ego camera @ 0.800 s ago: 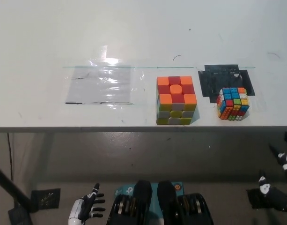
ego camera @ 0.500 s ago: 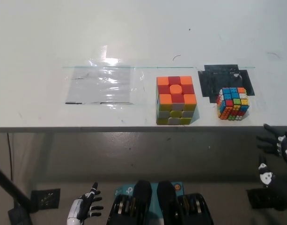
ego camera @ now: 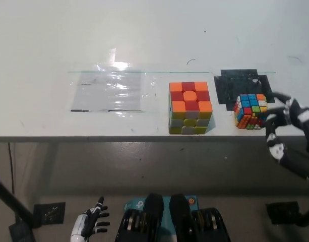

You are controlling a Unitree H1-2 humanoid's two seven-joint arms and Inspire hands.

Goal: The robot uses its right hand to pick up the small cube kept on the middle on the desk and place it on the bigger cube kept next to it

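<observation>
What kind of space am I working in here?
Probably a lab or test bench, not a home: a plain white desk with taped-down clear film and a black patch as placement marks, holding only two puzzle cubes, big and small.

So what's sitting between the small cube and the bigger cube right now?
Nothing stands there. In the head view, only bare white desk and an edge of the black patch separate the small cube from the bigger cube.
</observation>
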